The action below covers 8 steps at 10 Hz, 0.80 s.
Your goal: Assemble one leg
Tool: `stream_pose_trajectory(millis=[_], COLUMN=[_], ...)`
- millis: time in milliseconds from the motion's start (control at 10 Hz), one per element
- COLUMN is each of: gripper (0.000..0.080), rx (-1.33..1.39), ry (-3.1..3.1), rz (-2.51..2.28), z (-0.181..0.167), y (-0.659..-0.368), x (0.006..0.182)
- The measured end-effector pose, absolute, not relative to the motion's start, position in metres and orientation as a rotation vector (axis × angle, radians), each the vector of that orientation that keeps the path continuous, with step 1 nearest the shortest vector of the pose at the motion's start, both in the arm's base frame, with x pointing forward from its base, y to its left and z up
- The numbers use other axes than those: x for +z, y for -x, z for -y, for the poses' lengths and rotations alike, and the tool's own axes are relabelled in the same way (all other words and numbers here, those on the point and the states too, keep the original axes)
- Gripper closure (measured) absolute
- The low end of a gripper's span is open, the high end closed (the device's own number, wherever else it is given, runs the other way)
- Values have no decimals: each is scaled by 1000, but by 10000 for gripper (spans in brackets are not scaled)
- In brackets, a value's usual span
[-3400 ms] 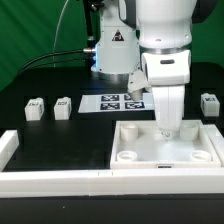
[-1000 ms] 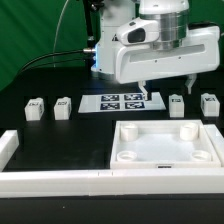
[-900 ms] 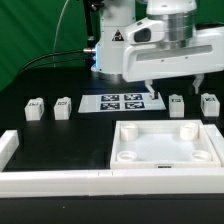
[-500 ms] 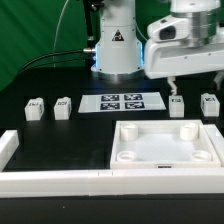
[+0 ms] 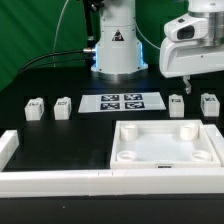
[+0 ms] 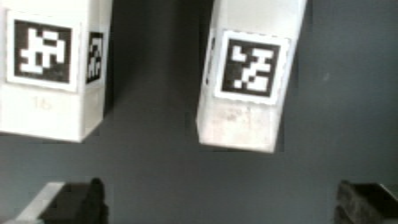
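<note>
**A:** Can you read any words?
**B:** No letters. The leg [image 6: 249, 80] and the neighbour leg [image 6: 54, 70] each wear a black-and-white square tag. The marker board [image 5: 123, 101] has more tags. The robot base [image 5: 117, 45] has a black triangle sticker.
**A:** Is there anything like a box?
**B:** The panel [image 5: 165, 165] near the table's front edge is like a flat tray. It has a raised rim and round holes at its corners.
**A:** Where is the leg?
**B:** Both lie on the black table [image 5: 60, 140], close to its edge at the exterior view's right. They are side by side, not touching. The other two legs [image 5: 35, 108] [image 5: 63, 106] lie near the opposite edge.
**A:** And the pincer?
**B:** The gripper [image 6: 221, 200] hangs above the pair. Its fingers are wide apart and touch neither leg.
**A:** What changed?
**B:** A second ago it was further to the left. Now it has slid to the exterior view's right.
</note>
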<state>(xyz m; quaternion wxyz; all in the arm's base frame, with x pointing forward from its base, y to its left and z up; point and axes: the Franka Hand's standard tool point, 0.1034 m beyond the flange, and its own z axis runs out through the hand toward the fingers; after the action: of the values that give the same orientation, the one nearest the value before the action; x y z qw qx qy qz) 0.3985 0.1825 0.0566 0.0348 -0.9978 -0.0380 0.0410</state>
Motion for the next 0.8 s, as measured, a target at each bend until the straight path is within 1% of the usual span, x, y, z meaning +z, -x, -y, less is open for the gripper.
stream_pose_trajectory(millis=[100,200,300,400,500,600,800], gripper=[151,151,151,151,151,151,151], rx=[199,371,540,632,823,988,1099], ry=[3074,3071,3053,3042,3013,2970,2942], rz=[127,177,161,140,150,154,130], z=[-180,-173,-163,-164,-164,-167,-175], y=[-397,-391,-393,-394,-383,-384,-388], x=[57,55,52,48,49,49,45])
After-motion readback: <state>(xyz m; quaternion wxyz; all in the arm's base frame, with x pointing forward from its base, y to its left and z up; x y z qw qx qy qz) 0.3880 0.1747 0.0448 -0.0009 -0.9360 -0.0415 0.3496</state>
